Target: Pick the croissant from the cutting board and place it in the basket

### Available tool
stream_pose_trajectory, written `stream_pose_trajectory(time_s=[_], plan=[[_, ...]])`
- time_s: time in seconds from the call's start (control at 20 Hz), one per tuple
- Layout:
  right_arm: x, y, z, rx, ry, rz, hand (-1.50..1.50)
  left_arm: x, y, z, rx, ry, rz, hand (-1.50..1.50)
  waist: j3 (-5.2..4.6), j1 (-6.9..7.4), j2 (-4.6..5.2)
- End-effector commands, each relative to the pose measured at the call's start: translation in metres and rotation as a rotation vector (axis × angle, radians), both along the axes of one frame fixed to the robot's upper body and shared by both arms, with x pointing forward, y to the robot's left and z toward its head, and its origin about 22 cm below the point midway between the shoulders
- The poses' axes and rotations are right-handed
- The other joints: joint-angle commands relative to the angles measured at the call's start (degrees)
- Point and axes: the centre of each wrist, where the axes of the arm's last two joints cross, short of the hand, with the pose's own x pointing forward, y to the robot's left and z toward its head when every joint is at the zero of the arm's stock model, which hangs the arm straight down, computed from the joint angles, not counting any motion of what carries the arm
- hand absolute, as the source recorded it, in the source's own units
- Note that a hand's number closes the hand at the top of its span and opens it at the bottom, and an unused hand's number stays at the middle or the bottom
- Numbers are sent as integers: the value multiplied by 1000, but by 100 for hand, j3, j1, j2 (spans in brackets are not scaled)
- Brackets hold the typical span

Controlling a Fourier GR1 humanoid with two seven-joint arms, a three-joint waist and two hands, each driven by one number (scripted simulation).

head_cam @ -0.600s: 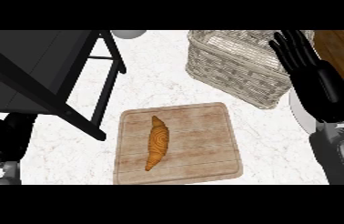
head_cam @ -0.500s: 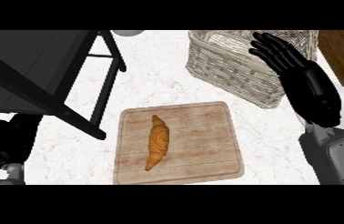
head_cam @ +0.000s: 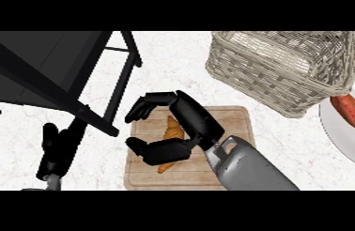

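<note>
While the croissant (head_cam: 171,131) lies lengthwise on the cutting board (head_cam: 235,118), the right hand (head_cam: 186,127) arches over it, fingers and thumb curved but spread apart, gripping nothing.

Item detail: fingers (head_cam: 149,105) sit at 10 o'clock from the pastry, thumb (head_cam: 149,149) at 7 o'clock, crossing its lower end. Wicker basket (head_cam: 277,65) stands at 2 o'clock from the board, just beside its corner. Left hand (head_cam: 54,150) at 9 o'clock, near the black stand (head_cam: 62,70); its finger state cannot be told.
</note>
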Motion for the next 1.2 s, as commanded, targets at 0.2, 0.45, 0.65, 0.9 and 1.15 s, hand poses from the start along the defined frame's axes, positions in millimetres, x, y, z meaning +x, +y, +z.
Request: stream_pose_trajectory(time_s=[0.2, 0.45, 0.65, 0.9, 1.15], plan=[[-19, 77, -13, -417, -185, -164, -150, -15, 2, -27, -40, 172, 44, 0, -46, -218, -98], [0, 96, 31, -774, -364, -324, -150, -32, 9, -31, -26, 204, 66, 0, -37, -367, -195], [-16, 122, 95, -973, -418, -322, -150, -29, 19, -27, -33, 188, 92, 0, -22, -459, -169], [-27, 137, 164, -1172, -382, -239, -150, -37, 17, -32, -37, 173, 103, 0, -19, -419, -118], [-9, 131, 186, -1332, -248, -131, -150, -39, 19, -33, -54, 184, 98, 0, -19, -519, -103]])
